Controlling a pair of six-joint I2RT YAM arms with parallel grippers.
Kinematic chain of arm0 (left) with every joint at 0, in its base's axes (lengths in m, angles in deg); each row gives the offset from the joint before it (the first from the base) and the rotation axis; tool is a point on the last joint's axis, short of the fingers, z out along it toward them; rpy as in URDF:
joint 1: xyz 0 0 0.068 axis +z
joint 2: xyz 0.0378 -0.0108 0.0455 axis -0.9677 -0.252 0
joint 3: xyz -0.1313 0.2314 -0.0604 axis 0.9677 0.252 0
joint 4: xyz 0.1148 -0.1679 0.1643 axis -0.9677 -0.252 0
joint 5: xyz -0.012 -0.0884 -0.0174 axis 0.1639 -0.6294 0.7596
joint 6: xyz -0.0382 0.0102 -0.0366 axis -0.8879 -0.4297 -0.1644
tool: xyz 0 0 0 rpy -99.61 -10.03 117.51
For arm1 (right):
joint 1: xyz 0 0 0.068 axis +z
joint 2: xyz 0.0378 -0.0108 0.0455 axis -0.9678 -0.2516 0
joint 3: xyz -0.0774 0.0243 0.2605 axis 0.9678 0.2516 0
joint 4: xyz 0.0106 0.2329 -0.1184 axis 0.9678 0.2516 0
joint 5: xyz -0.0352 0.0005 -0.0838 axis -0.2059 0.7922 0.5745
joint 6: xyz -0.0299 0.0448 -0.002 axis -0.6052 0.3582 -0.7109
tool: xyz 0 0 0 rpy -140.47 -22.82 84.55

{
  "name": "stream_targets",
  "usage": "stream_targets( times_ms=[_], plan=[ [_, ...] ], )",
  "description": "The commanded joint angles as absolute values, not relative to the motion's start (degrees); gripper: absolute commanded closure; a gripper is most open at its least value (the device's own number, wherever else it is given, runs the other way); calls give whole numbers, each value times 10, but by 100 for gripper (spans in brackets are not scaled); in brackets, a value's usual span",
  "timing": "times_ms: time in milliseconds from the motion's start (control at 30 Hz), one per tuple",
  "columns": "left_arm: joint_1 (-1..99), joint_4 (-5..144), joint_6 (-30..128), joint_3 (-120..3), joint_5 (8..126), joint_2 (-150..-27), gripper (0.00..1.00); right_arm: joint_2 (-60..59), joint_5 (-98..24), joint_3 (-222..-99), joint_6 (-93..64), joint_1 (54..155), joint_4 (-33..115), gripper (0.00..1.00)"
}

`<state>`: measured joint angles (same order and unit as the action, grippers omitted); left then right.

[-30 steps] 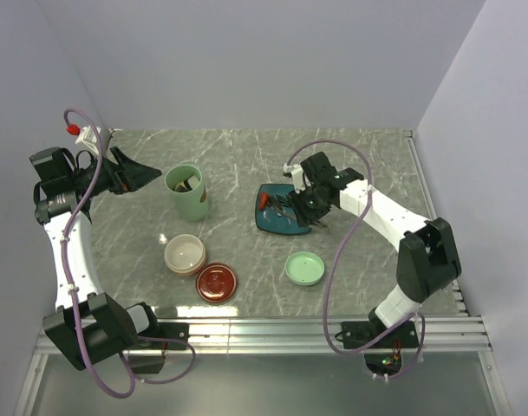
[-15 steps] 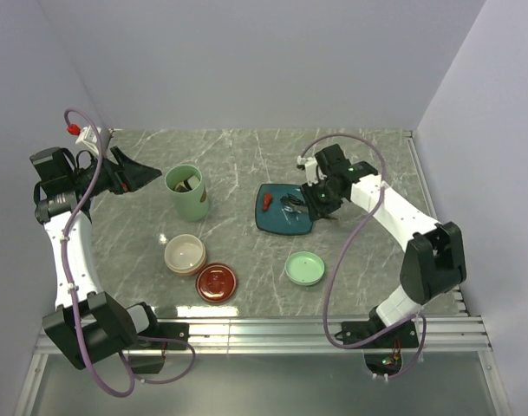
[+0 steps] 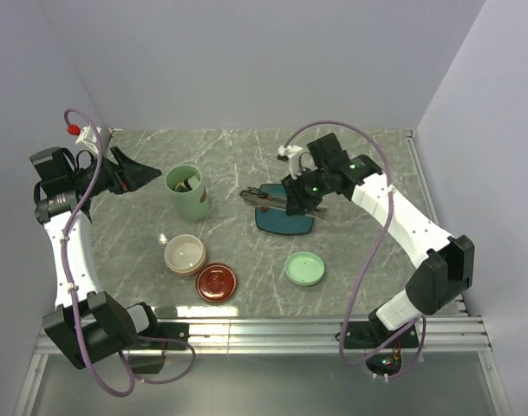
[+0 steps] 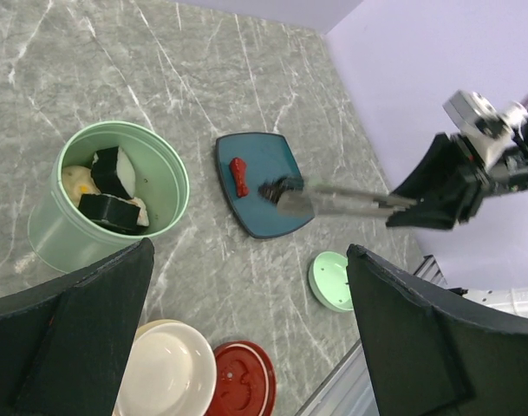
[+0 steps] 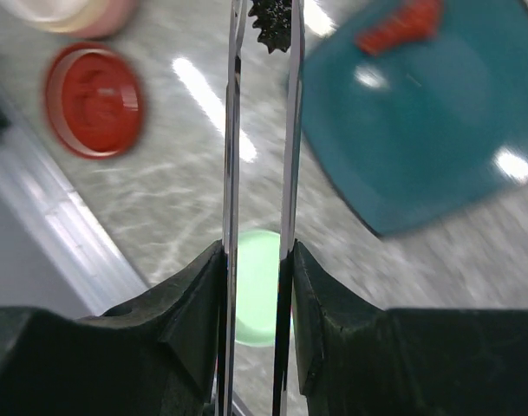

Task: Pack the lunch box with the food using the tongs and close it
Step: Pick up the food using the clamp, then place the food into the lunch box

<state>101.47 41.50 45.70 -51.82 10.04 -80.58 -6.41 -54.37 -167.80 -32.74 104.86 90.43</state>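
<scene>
Laid out on the grey marbled tabletop (image 3: 246, 156), item by item. First, the tongs (image 3: 265, 199) — silver, clamped near their joined end by the right fingers (image 5: 190, 325), which press the two thin arms inward. The tips point toward the left arm and hang over the left edge of the dark teal plate (image 3: 285, 224). From overhead the tips are only a blur, but both wrist views show a small dark piece (image 4: 270, 189) with a jagged outline nipped between them. Second, one red piece (image 4: 238, 175) lying alone on the plate, plain from both wrists and partly hidden by the tongs from overhead. Third, the mint-green pot (image 3: 187, 194), upright, left of the plate and well apart from it. The left wrist view looks down inside it, showing two dark squares (image 4: 109, 211) with white sides and something pale beneath. Fourth, the mint-green lid (image 3: 304, 268), flat on the tabletop on the near side of the plate. Fifth, the cream bowl (image 3: 185, 255), uncovered, on the near side of the pot, with the dark-red lid (image 3: 217, 282) just beside it — whether they touch I cannot tell. Last, the left fingers (image 4: 81, 347), spread wide with nothing between them, at the far left and aimed across the pot.
</scene>
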Motion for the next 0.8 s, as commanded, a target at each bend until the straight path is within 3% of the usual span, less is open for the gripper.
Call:
stream_targets(
  times_ms=[0, 367, 767],
  plan=[
    [1017, 438, 442, -534, 83, -801, 0, -65, -607, -1726, -340, 1100, 879, 68],
    [1017, 438, 441, -536, 85, -798, 1, -171, -599, -1787, -322, 1233, 824, 67],
    [1019, 427, 454, -532, 86, -799, 1, -243, -593, -1817, -324, 1293, 813, 66]
  ],
)
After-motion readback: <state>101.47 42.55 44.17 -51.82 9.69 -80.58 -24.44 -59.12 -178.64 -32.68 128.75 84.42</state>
